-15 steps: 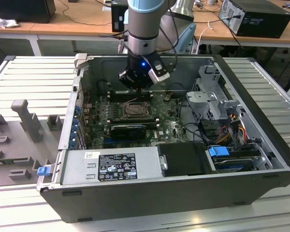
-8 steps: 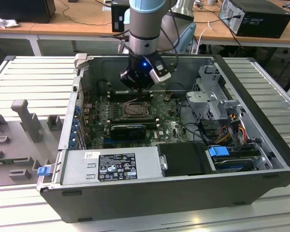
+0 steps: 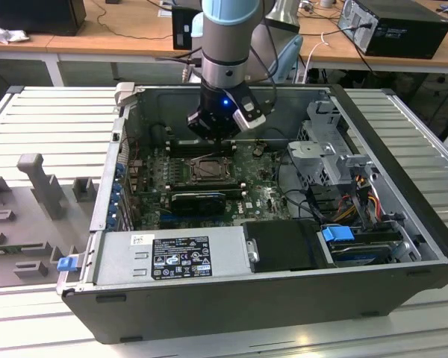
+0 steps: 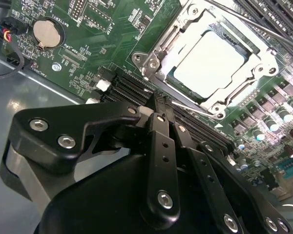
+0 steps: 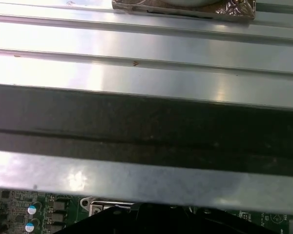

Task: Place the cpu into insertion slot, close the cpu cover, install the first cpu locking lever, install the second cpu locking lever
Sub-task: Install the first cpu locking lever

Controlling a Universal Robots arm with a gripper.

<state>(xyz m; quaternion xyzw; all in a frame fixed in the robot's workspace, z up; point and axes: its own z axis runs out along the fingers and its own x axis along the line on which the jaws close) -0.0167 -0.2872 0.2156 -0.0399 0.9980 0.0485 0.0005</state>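
- Tabletop [image 3: 52, 119]: ribbed silver metal slats, running across the exterior view.
- Open computer case [image 3: 231, 298] lies on its side directly on tabletop, near centre.
- Grey fixture tray [image 3: 30, 216] with upright blocks rests on tabletop at the exterior view's left, just beside case.

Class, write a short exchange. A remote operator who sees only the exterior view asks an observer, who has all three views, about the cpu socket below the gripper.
Operator: In the exterior view the gripper hangs over the insertion slot, which looks dark. Is the cpu in it?
Observer: Yes. In the second wrist view the cpu lies in the slot with its pale top showing.
Operator: And the cpu cover?
Observer: The cpu cover lies down around the chip, which shows through its cut-out. A thin wire lever runs along the socket edge nearest the gripper.
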